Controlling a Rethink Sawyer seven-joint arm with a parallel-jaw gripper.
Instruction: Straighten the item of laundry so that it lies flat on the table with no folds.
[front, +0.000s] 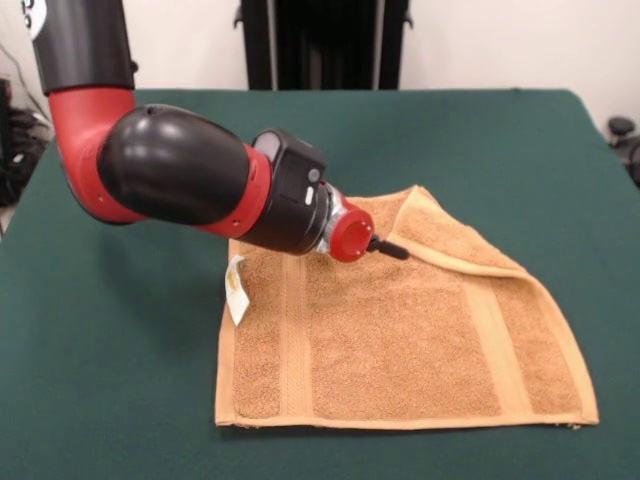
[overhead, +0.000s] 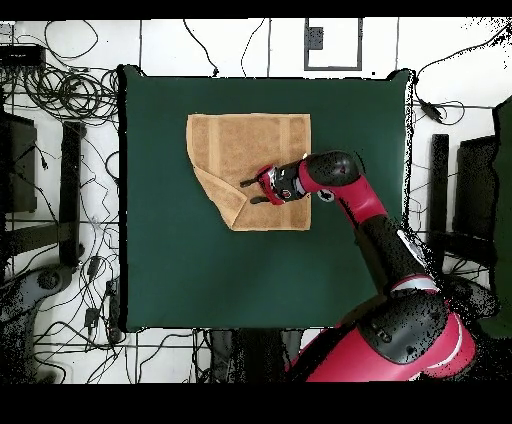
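Nearest the front camera, the hemmed near edge of the item of laundry (front: 400, 340) is seen lying straight and flat on the worktop (front: 110, 400), running left to right. The towel is spread over the middle of the green cloth, somewhat to the right in the front view. 2 smoother woven bands are seen running from near to far, 1 by the left hem and 1 by the right. A small white label (front: 236, 290) is turned out at the left hem. The outline is close to square, so no clear long axis is shown; the bands give the better cue to its heading.

Farther back, the far right corner is folded over onto the body of the towel, so that a slanted edge runs from the far middle down to the right hem. This 1 flap is judged to be what remains to be undone.

The cloth is judged soft, light and limp, with enough terry grip to drag on the felt. The best hold is judged to be the tip of the folded flap, pulled outward to the far right.

The end effector (front: 390, 247) is poised over the far part of the towel, beside the fold. It is seen to be released, not clenched.
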